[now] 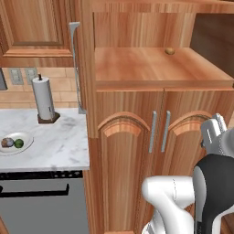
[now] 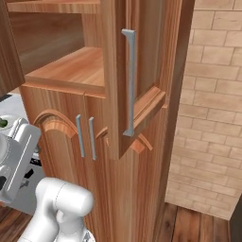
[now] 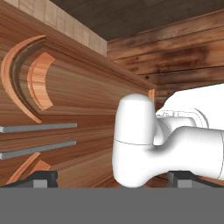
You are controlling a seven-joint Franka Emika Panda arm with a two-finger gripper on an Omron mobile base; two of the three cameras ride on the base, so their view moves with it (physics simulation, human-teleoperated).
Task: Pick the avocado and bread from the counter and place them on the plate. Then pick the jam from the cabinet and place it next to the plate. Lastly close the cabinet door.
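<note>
Now | jam [image 1: 169,50] upright on cabinet [image 1: 137,137] shelf | pincer [image 3: 113,177] tips wide apart, empty

I log a kitchen: wooden cabinet [image 1: 137,137], marble bench [image 1: 55,137], paper-towel roll [image 1: 44,98], tiled backsplash [image 1: 64,84].

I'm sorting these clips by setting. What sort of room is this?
Most likely a home kitchen, rendered rather than real: a white-grey marble counter carries a round white plate of food and an upright paper-towel roll, beside a tall warm-brown wooden cabinet with silver bar handles.
</note>
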